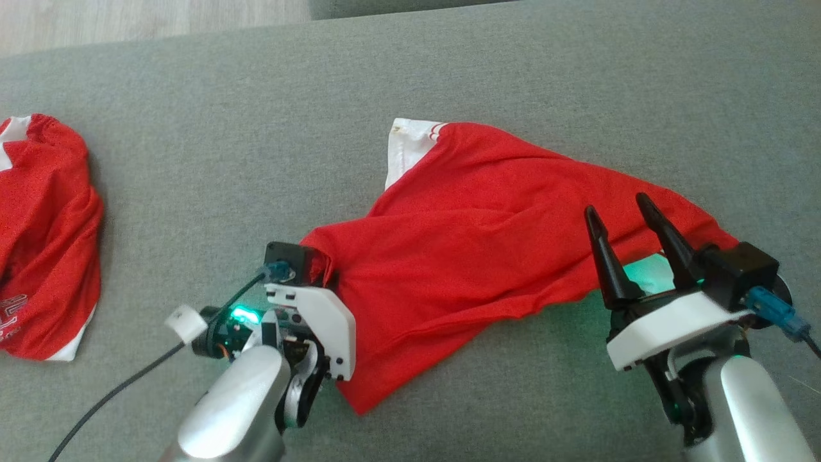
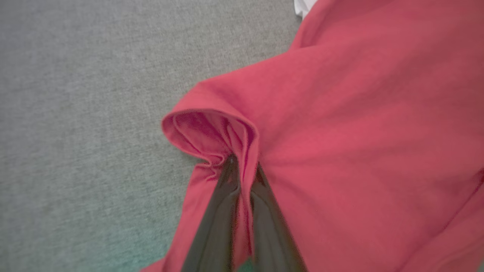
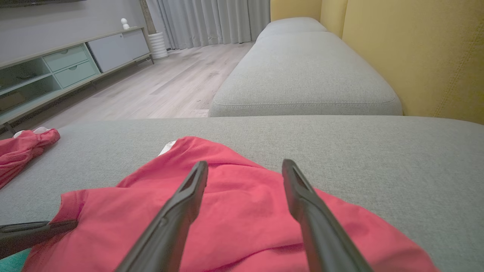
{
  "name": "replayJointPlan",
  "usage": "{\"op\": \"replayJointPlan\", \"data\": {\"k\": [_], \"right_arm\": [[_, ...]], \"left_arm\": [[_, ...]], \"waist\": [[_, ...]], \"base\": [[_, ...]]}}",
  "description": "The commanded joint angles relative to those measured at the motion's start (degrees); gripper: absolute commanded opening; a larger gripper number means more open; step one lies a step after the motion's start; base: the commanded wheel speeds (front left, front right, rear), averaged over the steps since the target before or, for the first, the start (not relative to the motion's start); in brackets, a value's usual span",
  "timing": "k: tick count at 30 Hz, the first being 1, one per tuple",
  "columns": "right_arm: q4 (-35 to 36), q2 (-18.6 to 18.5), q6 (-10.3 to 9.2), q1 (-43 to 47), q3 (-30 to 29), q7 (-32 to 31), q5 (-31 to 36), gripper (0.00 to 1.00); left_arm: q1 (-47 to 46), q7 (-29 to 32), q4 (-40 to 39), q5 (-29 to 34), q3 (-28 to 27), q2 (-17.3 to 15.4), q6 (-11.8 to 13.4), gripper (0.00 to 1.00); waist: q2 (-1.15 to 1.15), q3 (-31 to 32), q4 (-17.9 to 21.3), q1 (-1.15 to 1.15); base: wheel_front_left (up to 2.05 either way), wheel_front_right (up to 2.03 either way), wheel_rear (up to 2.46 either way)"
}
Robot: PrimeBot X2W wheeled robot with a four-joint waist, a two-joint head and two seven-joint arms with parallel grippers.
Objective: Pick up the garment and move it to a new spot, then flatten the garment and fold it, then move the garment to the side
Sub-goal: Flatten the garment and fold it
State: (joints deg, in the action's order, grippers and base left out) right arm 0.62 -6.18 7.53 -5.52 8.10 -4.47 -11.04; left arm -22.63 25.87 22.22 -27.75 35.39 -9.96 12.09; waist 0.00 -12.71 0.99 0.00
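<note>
- Far left on the grey sofa cushion [image 1: 256, 128] I see a second red piece [image 1: 45, 237], bunched up and well apart from the work. I don't take it to be part of this move.
- My left tool [image 2: 244, 168] is clenched on the garment [image 1: 487, 250]. In the left wrist view its two dark fingers pinch a rolled hem fold [image 2: 211, 132] at the cloth's left-hand corner, with fabric squeezed between them.
- The garment lies in the middle of the cushion, crumpled rather than flat. Its long axis runs across my head view from that pinched corner on the left to a narrowing end on the right. A white-trimmed corner [image 1: 410, 144] sits at the far edge, away from both arms.
- My right tool [image 1: 616, 206] is released, jaws wide, with the fingers pointing away from me over the garment's right end. I cannot tell whether the tips touch the cloth.
- The relation that matters is that I have one arm at each end of the long axis, with the left end held and the right end just under the open jaws. I judge the right arm needs only to drop and close on the cloth beneath it, and then I can lift both ends together. Lifting on the left alone would likely drag the right end.
</note>
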Motion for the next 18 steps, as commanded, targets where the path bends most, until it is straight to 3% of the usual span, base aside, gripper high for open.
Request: {"op": "replayJointPlan", "data": {"k": [1, 11, 14, 18], "right_arm": [[1.94, 0.11, -0.04, -2.38, 0.88, 0.49, -0.26, 1.0], [2.33, 0.05, -0.04, -2.49, 0.89, 0.62, -0.29, 1.0], [2.42, 0.01, -0.04, -2.83, 1.34, 0.69, -0.33, 1.0], [2.37, 0.0, -0.04, -3.42, 1.95, 0.78, -0.37, 1.0]], "left_arm": [[0.15, -0.26, 1.33, 0.29, -0.73, -0.96, 0.08, 0.0], [-7.41, -24.2, -3.56, 4.32, -5.19, 0.09, 0.36, 0.0], [-10.72, -28.89, -2.63, 5.48, -6.39, 0.09, 0.73, 0.0], [-13.65, -30.75, 1.19, 4.7, -8.0, 0.2, 0.56, 0.0]], "waist": [[0.0, 0.02, -0.03, 0.0], [0.0, -0.33, 0.15, 0.0], [0.0, -0.85, 0.7, 0.0], [0.0, -1.65, 1.72, 0.0]], "base": [[0.0, 0.0, 0.0], [0.0, 0.0, 0.0], [0.0, 0.0, 0.0], [0.0, 0.0, 0.0]]}}
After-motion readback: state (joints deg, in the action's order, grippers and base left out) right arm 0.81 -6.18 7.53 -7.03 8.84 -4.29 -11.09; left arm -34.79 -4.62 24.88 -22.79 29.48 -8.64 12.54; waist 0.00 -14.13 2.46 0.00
